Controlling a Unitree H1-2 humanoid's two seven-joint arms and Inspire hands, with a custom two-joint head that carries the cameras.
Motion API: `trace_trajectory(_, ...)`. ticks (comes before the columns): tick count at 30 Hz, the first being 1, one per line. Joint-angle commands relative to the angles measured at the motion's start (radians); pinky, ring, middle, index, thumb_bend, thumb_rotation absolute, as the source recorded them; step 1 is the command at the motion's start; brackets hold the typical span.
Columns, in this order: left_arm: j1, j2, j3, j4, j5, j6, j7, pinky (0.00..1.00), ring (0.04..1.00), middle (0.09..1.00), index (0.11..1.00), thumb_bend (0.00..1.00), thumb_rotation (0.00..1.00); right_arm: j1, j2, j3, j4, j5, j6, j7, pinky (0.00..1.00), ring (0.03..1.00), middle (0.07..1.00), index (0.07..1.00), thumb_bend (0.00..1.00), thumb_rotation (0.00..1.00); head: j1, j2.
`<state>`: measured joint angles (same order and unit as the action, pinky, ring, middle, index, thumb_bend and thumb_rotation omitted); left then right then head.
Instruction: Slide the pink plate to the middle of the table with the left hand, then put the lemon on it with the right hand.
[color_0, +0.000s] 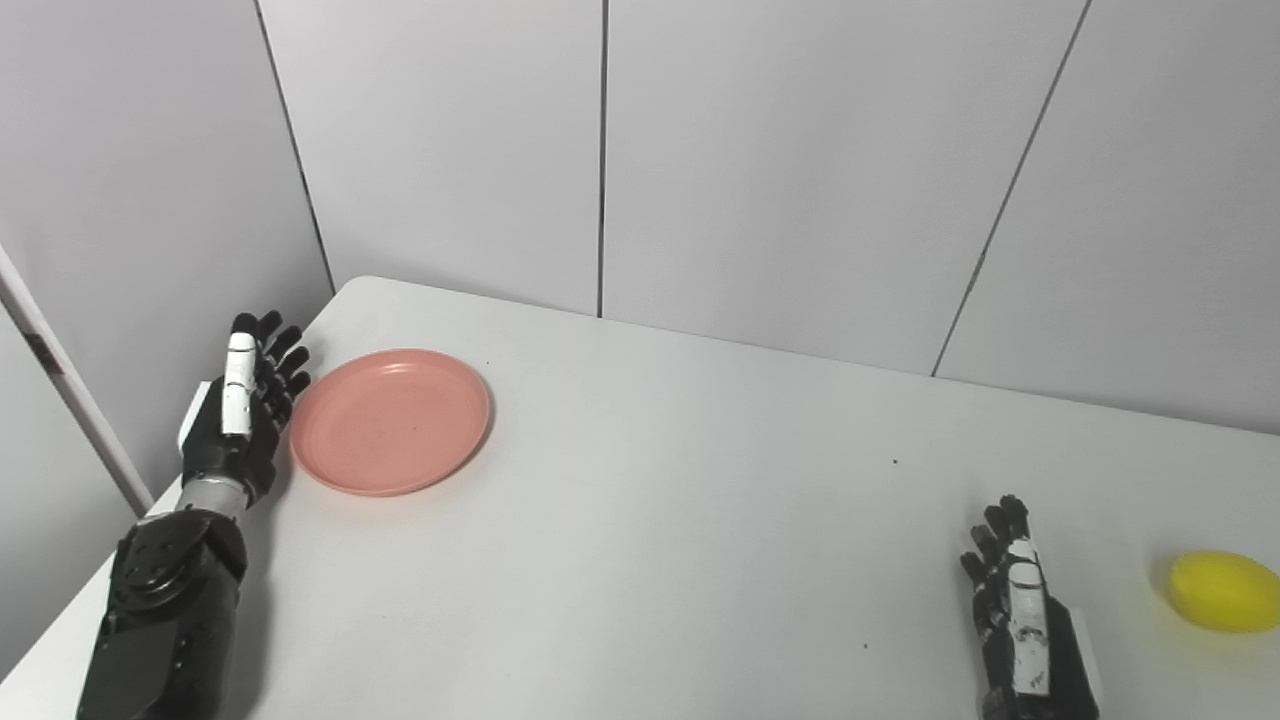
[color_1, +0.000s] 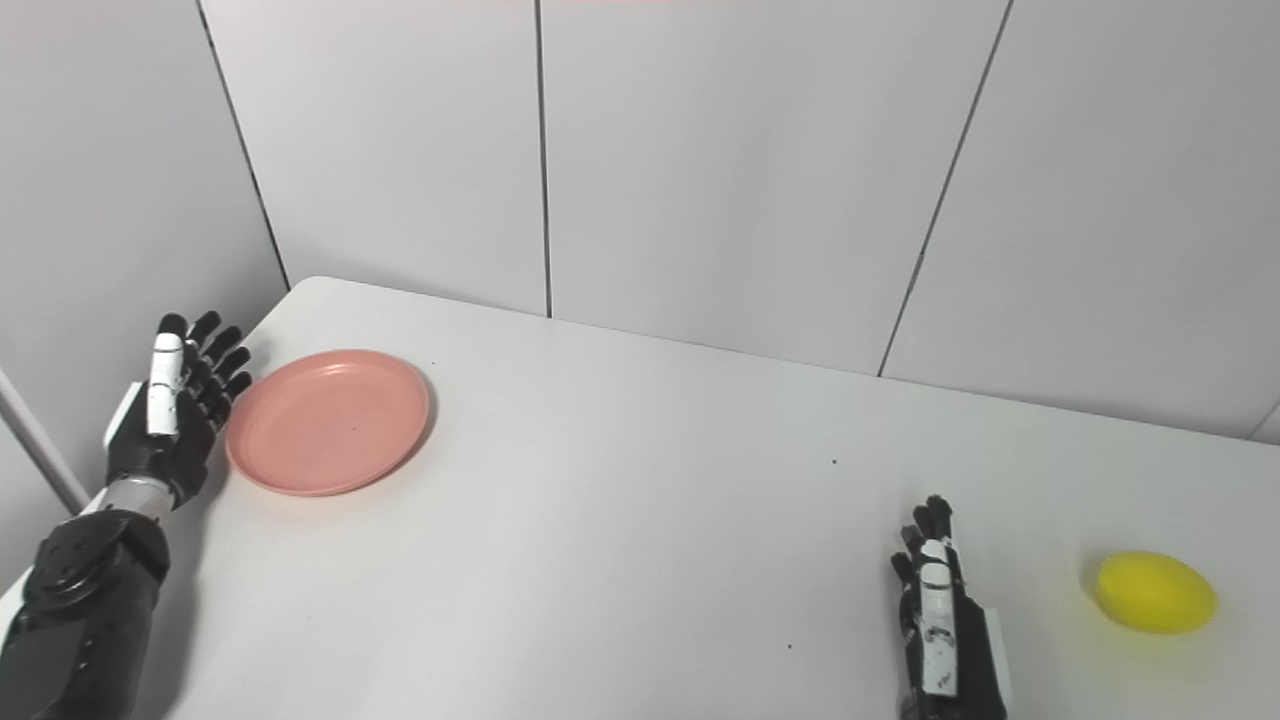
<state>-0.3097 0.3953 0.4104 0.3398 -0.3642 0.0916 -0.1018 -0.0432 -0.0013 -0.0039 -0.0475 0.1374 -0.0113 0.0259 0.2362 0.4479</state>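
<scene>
While both arms enter from the bottom edge, we find the left hand (color_0: 243, 415) standing edge-on at the left border of the white table (color_0: 680, 520), its fingers (color_0: 280, 350) extended upward and slightly fanned, holding nothing. The pink plate (color_0: 390, 421) lies flat just beside this hand, on its inner side; the fingers sit right at the plate's rim, and we cannot tell whether they touch it or stand a hair apart. The plate is empty and lies near the table's far left corner, well away from the table's middle.

We record the right hand (color_1: 942, 620) low over the near right part of the table, palm turned sideways, fingers straight and lightly spread, gripping nothing. The lemon (color_1: 1155, 592) rests on the table surface on the outer side of this hand, near it but clearly apart, with bare tabletop between them. It lies on its side, close to the right border of the view.

We note grey panelled walls (color_1: 740, 170) behind the table, beyond both hands.
</scene>
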Motion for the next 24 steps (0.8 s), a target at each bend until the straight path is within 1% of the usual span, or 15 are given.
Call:
trace_trajectory(1, -0.04, 0.026, 0.008, 0.003, -0.001, -0.047, -0.003, 0.97, 0.946, 0.944, 0.932, 0.59, 1.0, 0.001, -0.008, -0.006, -0.022, -0.002, 0.004, 0.007, 1.0, 1.0, 1.0, 1.0, 0.17, 1.0, -0.001, 0.0)
trace_trajectory(5, -0.044, 0.031, 0.008, 0.041, -0.002, -0.064, -0.013, 0.97, 0.944, 0.94, 0.927, 0.59, 1.0, 0.001, -0.007, -0.007, -0.022, -0.002, 0.007, 0.006, 1.0, 1.0, 1.0, 1.0, 0.17, 1.0, -0.001, -0.001)
trace_trajectory(8, -0.05, 0.037, 0.006, 0.078, -0.005, -0.083, -0.025, 0.96, 0.942, 0.937, 0.92, 0.6, 0.98, 0.001, -0.005, -0.009, -0.023, -0.002, 0.009, 0.004, 1.0, 1.0, 1.0, 1.0, 0.17, 1.0, -0.001, -0.001)
trace_trajectory(13, -0.062, 0.037, 0.001, 0.132, -0.001, -0.111, -0.032, 0.94, 0.934, 0.932, 0.914, 0.59, 0.97, 0.001, -0.007, -0.008, -0.022, -0.007, 0.01, 0.003, 1.0, 1.0, 1.0, 1.0, 0.17, 1.0, 0.0, -0.002)
trace_trajectory(19, -0.075, 0.022, -0.002, 0.147, -0.007, -0.12, -0.03, 0.92, 0.923, 0.921, 0.9, 0.59, 0.91, 0.0, -0.008, -0.009, -0.02, -0.005, 0.007, 0.008, 1.0, 1.0, 1.0, 1.0, 0.17, 1.0, 0.0, -0.003)
trace_trajectory(22, -0.078, 0.018, -0.017, 0.14, 0.001, -0.109, -0.031, 0.94, 0.938, 0.933, 0.916, 0.58, 0.96, 0.0, -0.007, -0.009, -0.019, -0.005, 0.007, 0.006, 1.0, 1.0, 1.0, 1.0, 0.17, 1.0, -0.001, -0.005)
trace_trajectory(24, -0.084, 0.012, -0.028, 0.134, 0.002, -0.092, -0.028, 0.97, 0.955, 0.947, 0.932, 0.55, 0.99, 0.0, -0.005, -0.012, -0.017, 0.0, 0.004, 0.007, 1.0, 1.0, 1.0, 1.0, 0.16, 1.0, -0.002, -0.005)
